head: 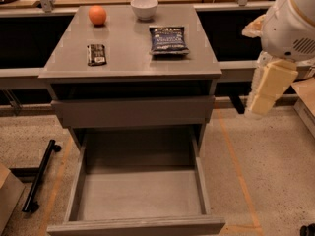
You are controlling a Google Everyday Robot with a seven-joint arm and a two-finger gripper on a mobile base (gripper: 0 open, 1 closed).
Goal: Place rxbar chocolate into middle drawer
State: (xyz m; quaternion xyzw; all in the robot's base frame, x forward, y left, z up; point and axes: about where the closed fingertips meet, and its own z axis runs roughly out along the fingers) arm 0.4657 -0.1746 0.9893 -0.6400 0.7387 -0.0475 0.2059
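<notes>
Because the rxbar chocolate (96, 54) lies flat on the left of the desk (133, 60), near its front edge, a grasp could skid off the wrapper or push it overboard. It is small, black, pale-printed. The middle drawer (140, 195) stands open below. The end effector (262, 101) hangs well right; its opening I cannot tell.

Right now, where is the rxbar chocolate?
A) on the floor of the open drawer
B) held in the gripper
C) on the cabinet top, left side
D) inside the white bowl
C: the rxbar chocolate lies flat on the cabinet top, the open middle drawer shows only bare floor, and the gripper hangs to the right of the cabinet, apart from the bar.
</notes>
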